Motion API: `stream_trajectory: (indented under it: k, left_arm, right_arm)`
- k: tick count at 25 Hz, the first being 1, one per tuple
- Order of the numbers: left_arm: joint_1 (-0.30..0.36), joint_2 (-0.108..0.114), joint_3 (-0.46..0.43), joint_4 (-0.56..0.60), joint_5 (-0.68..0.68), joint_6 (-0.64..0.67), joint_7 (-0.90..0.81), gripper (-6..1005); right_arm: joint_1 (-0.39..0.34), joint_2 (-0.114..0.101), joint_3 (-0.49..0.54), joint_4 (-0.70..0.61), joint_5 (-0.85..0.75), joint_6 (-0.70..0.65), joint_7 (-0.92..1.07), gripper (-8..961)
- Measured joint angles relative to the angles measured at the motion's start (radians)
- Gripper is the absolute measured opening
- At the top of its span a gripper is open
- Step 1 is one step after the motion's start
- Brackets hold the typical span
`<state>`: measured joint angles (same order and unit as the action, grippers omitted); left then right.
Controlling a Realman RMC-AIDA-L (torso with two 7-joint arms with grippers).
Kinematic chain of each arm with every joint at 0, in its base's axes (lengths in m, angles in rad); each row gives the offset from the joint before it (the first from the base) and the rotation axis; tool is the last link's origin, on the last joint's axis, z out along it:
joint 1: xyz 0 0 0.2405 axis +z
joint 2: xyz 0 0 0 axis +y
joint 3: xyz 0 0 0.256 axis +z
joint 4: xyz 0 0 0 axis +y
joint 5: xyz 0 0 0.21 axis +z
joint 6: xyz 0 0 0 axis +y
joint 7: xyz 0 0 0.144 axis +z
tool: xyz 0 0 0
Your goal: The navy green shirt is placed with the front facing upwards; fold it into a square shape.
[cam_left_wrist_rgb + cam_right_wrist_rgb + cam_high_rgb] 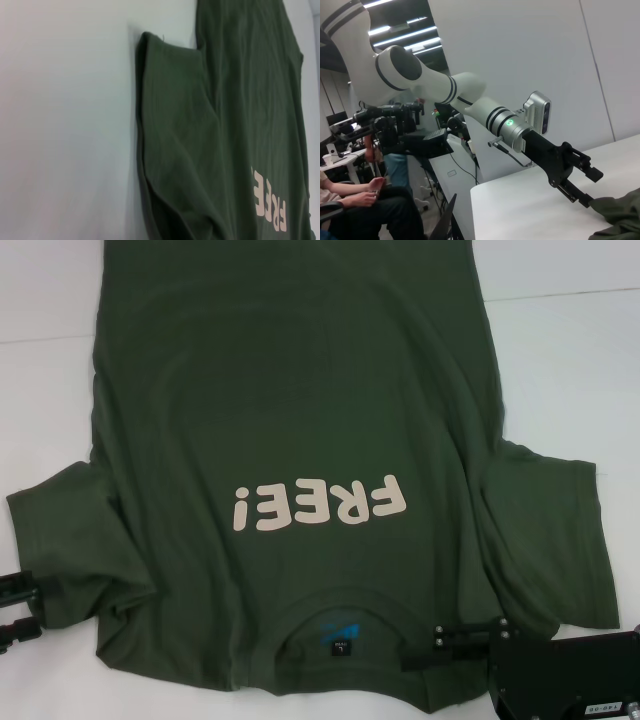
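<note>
Overhead, the head view shows the navy green shirt (300, 440) spread flat, front up, over the middle of the white tabletop (570, 360). Its collar lies at the near edge and its hem runs off toward the far edge. The cream "FREE!" lettering (320, 505) reads upside down from here, and the small blue neck label (340, 632) sits inside the collar. Both sleeves lie rumpled, one out to each side. The right gripper (440, 633) is at the near edge, just beside the collar, its fingers over the cloth; whether they touch or pinch it I cannot tell. The left gripper (15, 610) sits at the near left corner, by the left sleeve, and its finger gap cannot be made out.

From the left wrist, one sleeve (170, 125) and part of the lettering lie on the white surface.

From the right wrist, the left gripper (582, 187) has its fingers spread, the lower one touching the sleeve's edge (620, 217).
</note>
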<state>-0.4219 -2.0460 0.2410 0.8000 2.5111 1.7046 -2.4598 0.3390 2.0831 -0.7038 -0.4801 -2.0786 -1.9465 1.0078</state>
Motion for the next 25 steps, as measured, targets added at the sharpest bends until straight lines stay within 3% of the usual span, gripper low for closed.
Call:
stream_trajectory:
  k: [10,25]
  left_arm:
    - [-0.014,0.007,0.022,-0.001,0.041,-0.026,-0.121,782]
    - [-0.048,0.010,0.023,-0.062,0.054,-0.044,-0.150,756]
  right_arm:
    - [-0.001,-0.001,0.003,0.000,0.000,0.000,0.000,700]
    - [-0.004,-0.002,0.003,-0.008,0.002,-0.002,0.000,698]
